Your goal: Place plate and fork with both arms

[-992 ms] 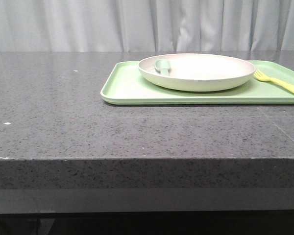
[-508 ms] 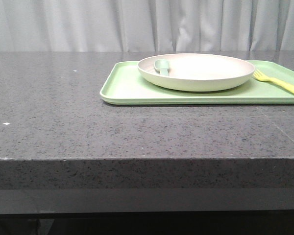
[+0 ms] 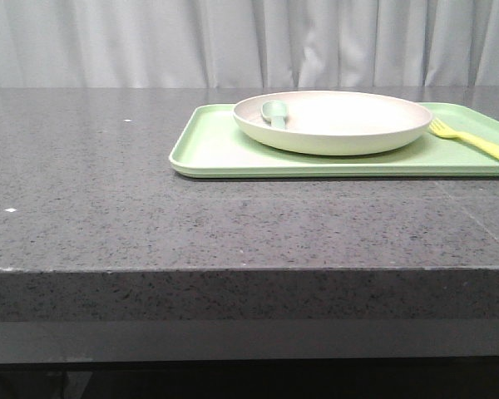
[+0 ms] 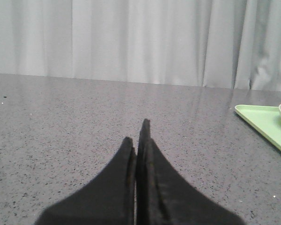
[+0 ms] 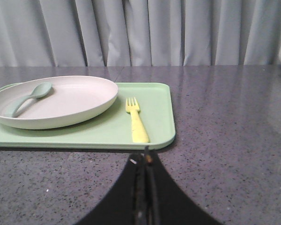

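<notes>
The cream plate (image 3: 341, 120) sits on a light-green tray (image 3: 208, 150) at the right of the table; it also shows in the right wrist view (image 5: 61, 101). The small yellow fork (image 3: 474, 140) lies on the tray to the plate's right, and shows in the right wrist view (image 5: 136, 123). My right gripper (image 5: 145, 157) is shut and empty, well back from the tray and the fork, pointing level toward them. My left gripper (image 4: 139, 133) is shut and empty over bare table, left of the tray. Neither gripper shows in the front view.
A pale grey-green spoon (image 5: 28, 97) lies in the plate, also seen in the front view (image 3: 275, 112). The tray's corner (image 4: 264, 124) shows in the left wrist view. A grey curtain hangs behind the table. The table's front edge (image 3: 249, 270) is near.
The tray, plate and fork appear a few pixels further left in the front view; nothing else has visibly changed.
</notes>
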Robot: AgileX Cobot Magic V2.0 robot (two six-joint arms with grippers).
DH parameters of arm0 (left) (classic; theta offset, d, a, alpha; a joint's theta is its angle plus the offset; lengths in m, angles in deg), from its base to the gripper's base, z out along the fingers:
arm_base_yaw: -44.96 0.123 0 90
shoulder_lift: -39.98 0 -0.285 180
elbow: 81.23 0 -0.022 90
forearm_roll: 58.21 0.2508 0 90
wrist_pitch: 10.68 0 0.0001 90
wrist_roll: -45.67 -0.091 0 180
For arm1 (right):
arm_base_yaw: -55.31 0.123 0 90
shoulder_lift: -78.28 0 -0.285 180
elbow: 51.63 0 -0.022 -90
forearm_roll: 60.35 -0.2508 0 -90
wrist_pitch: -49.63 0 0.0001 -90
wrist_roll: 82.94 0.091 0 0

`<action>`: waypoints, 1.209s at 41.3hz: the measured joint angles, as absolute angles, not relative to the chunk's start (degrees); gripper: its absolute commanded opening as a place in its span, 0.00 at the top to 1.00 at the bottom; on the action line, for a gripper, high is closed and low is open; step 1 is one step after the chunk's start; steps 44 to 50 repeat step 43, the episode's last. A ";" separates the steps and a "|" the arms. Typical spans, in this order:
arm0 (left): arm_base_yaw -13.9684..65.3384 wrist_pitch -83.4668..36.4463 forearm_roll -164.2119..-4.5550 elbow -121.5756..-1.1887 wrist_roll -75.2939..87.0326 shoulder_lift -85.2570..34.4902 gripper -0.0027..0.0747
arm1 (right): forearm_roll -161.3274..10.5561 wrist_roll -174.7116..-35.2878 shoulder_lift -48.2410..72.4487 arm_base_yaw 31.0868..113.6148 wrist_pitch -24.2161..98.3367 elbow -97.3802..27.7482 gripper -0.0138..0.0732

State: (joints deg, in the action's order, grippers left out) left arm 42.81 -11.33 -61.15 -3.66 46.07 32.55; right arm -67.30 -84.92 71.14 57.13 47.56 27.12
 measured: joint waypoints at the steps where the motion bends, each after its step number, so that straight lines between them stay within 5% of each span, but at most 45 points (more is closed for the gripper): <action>1: 42.81 -11.33 -61.15 -3.66 46.07 32.55 0.99 | -67.30 -84.92 71.14 57.13 47.56 27.12 0.98; 50: 42.81 -11.33 -61.15 -3.66 46.07 32.55 0.99 | -62.45 -80.23 71.14 57.13 49.63 27.12 0.98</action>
